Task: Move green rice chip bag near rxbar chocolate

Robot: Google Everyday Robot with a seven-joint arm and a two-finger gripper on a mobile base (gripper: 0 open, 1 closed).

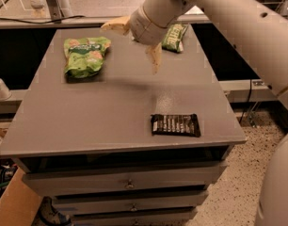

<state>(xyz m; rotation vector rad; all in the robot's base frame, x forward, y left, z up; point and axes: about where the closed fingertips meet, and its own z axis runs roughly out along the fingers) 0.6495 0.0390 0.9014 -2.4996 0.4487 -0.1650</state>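
The green rice chip bag [85, 55], bright lime green with rice cake pictures, lies at the back left of the grey table [97, 121]. The rxbar chocolate [175, 125], a flat dark wrapper with white lettering, lies near the front right edge. My gripper [129, 49] hovers open and empty above the back middle of the table, just right of the bag. One tan finger [113, 26] points left toward the bag and the other [155, 60] points down. It is not touching the bag.
A duller olive-green bag [173, 36] with white lettering lies at the back right, partly behind my arm [219, 8]. Drawers [130, 182] sit below the tabletop. A cardboard box [12, 206] stands on the floor at the front left.
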